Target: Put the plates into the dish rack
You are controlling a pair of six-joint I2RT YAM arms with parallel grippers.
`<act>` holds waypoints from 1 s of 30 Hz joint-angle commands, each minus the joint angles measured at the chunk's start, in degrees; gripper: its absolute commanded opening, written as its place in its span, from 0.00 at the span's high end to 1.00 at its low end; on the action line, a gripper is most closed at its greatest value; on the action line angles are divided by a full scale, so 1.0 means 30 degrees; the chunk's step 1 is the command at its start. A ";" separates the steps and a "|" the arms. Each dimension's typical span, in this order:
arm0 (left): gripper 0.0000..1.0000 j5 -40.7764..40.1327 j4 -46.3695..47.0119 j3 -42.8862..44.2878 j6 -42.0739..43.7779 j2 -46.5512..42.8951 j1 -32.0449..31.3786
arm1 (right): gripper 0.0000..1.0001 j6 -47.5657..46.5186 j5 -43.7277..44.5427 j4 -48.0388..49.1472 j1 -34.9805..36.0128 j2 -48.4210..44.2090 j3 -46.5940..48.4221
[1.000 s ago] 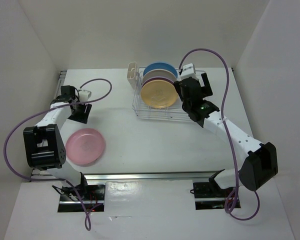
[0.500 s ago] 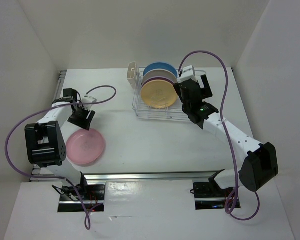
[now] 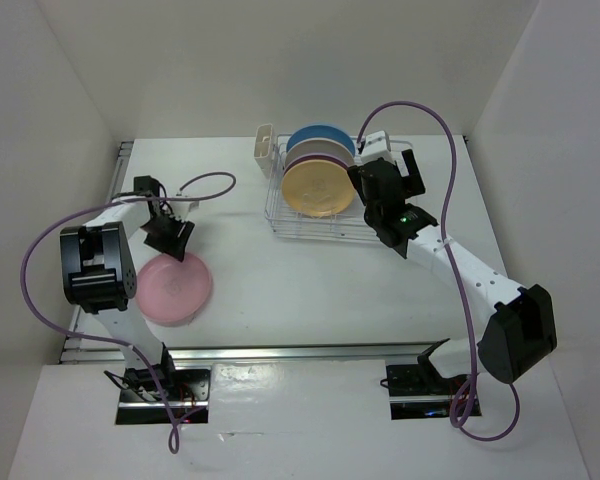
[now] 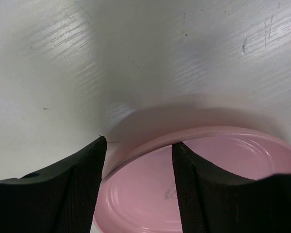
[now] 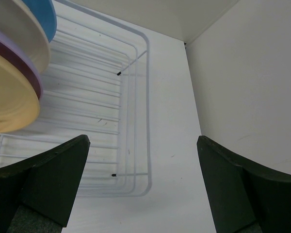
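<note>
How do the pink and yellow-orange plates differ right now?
The pink plate lies flat on the table, outside the dish rack; the yellow-orange plate stands on edge in it. The pink plate is alone by the open left gripper; the yellow-orange plate fronts other plates. Both are round and similar in size.

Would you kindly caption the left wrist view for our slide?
Open left gripper framing the rim of the pink plate on the table.

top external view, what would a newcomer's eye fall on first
A pink plate lies flat at the near left, the open left gripper at its far rim. Further back, the dish rack holds other plates on edge, the yellow-orange plate nearest, the open right gripper by its right end.
</note>
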 commanded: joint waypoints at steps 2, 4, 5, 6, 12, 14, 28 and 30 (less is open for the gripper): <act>0.37 0.0862 -0.0370 0.0201 0.0171 -0.0008 0.0102 | 0.00 -0.0036 0.0296 0.1003 -0.0134 -0.0614 -0.0214; 0.39 0.0688 -0.0370 0.0199 0.0171 -0.0010 0.0102 | 0.00 -0.0036 0.0296 0.1005 -0.0134 -0.0614 -0.0214; 0.43 0.0513 -0.0167 0.0199 -0.0061 -0.0010 0.0102 | 0.00 -0.0036 0.0296 0.1005 -0.0134 -0.0614 -0.0214; 0.46 0.0511 0.0009 0.0460 -0.0064 -0.0010 0.0102 | 0.00 -0.0036 0.0296 0.1005 -0.0134 -0.0614 -0.0214; 0.91 0.0071 -0.0368 0.2540 -0.0679 0.1453 0.0102 | 0.00 -0.0036 0.0296 0.1180 -0.0134 -0.0262 -0.0214; 0.91 0.0247 -0.0370 0.2923 -0.0679 0.1863 0.0102 | 0.00 -0.0211 0.0296 0.1180 -0.0134 -0.0262 -0.0214; 0.75 -0.1100 0.0832 0.3685 -0.2285 0.2244 0.0102 | 0.00 -0.0416 0.0472 0.1180 -0.0134 -0.0262 0.0167; 0.68 -0.0285 0.0832 0.3861 -0.2464 0.2246 0.0102 | 0.00 -0.0416 0.0472 0.1180 -0.0134 -0.0262 0.0167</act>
